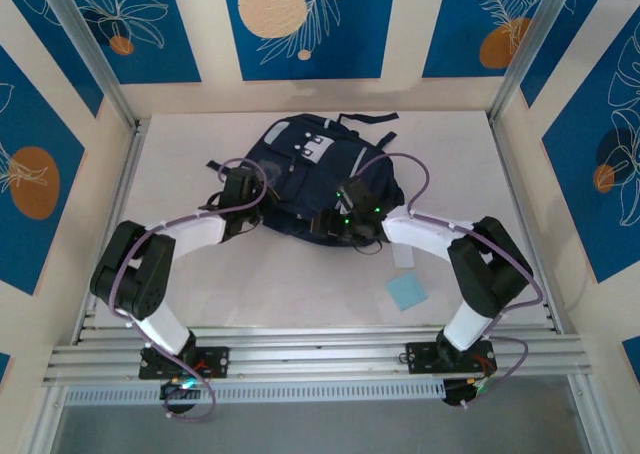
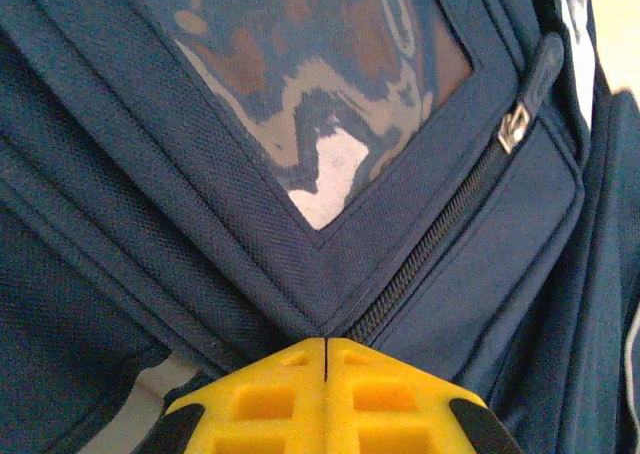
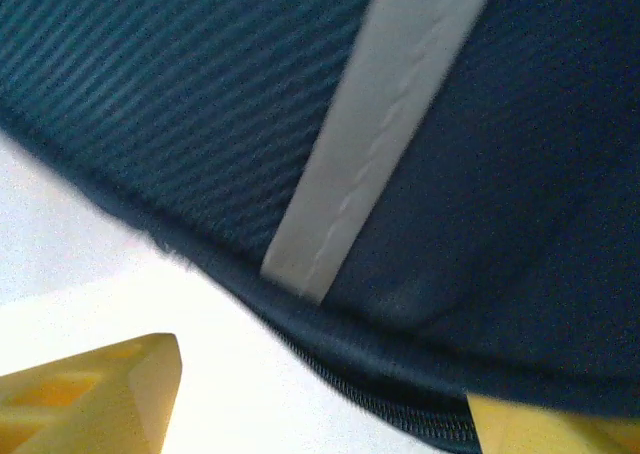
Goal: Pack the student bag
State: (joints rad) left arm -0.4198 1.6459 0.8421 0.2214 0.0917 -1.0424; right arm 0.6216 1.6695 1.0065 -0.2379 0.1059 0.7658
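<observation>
Navy-blue fabric backpack with grey stripes, the student bag, lies mid-table towards the far wall. At its dark zipper the left gripper is pressed fully together, nothing visibly caught. The right gripper gapes wide at the bottom hem. Danger: closed fingers skid off, bag shifts unopened.
</observation>
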